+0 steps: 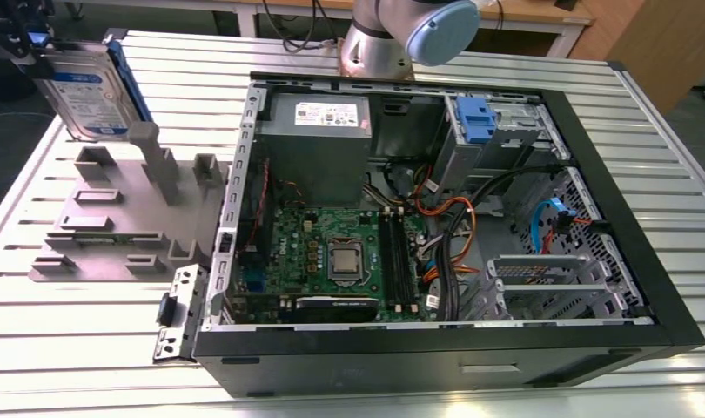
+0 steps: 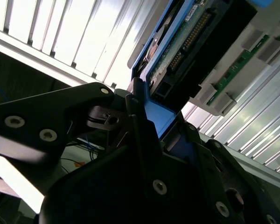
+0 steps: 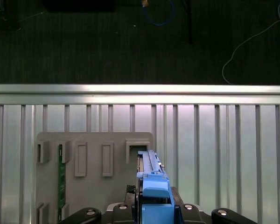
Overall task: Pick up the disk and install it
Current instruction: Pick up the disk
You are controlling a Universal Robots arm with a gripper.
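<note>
The disk (image 1: 88, 94), a silver drive with a white-and-blue label in a blue carrier, hangs upright above the far left corner of the table in the exterior view. My gripper (image 1: 33, 54) is shut on its far edge. In the first wrist view I see the carrier's blue edge (image 3: 151, 184) between my black fingers (image 3: 88, 214), above the grey fixture (image 3: 93, 161). The second wrist view shows the disk's green circuit-board side (image 2: 196, 37) and the blue carrier (image 2: 159, 116) clamped in my gripper (image 2: 147, 123).
The grey holder fixture (image 1: 120, 209) lies under the disk. To the exterior view's right stands the open black computer case (image 1: 596, 200) with a grey power-supply box (image 1: 318, 117), a motherboard (image 1: 341, 252), cables, and a drive bay holding a blue bracket (image 1: 476, 117). The arm's base (image 1: 382, 43) stands behind the case.
</note>
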